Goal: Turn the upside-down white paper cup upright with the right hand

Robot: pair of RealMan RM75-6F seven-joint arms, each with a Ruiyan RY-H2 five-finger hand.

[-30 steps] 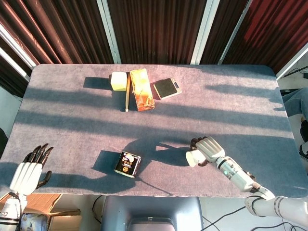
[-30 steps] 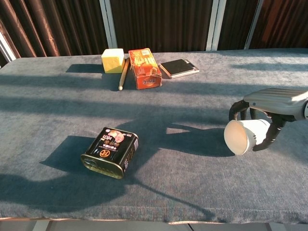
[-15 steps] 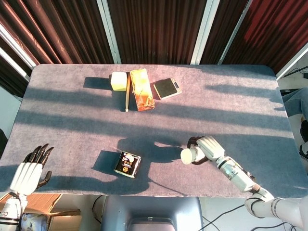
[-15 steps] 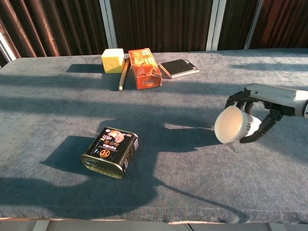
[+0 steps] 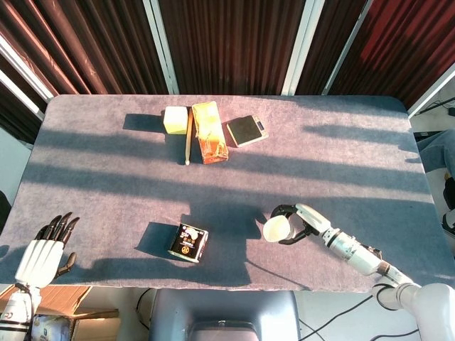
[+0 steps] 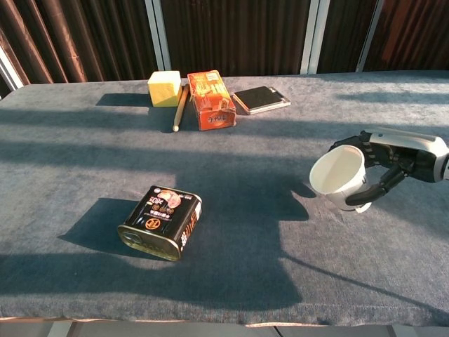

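Above table, white cup (image 6: 339,179) tilted, mouth up-left

white paper cup (image 6: 339,179) | tilted, mouth up-left | held above table, right side

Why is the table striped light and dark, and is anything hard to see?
Head view: low sun through the slats stripes the table; the tin casts a shadow to its left, label clear. Chest view: the paper cup in the right hand is brightly lit, sharp.
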